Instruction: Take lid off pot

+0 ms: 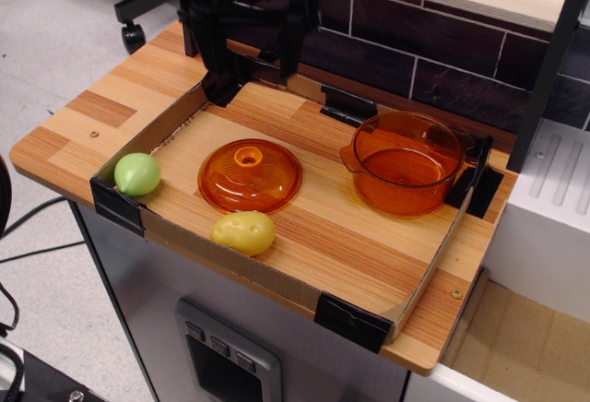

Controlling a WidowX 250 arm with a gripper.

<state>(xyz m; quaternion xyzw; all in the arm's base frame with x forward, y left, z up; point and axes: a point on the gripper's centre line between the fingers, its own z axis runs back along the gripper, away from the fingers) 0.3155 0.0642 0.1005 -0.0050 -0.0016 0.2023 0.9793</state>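
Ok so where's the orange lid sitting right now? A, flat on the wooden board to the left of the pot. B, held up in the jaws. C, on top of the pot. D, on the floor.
A: the lid lies flat on the wooden board, apart from the open pot to its right, with the gripper raised above it and holding nothing.

From my remote seat, the gripper [251,68] looked matte black all over: two flat, straight fingers [216,56] hung from a boxy crossbar, and above that the body was cut off by the top of the frame. I saw no cables, screws or markings on it.
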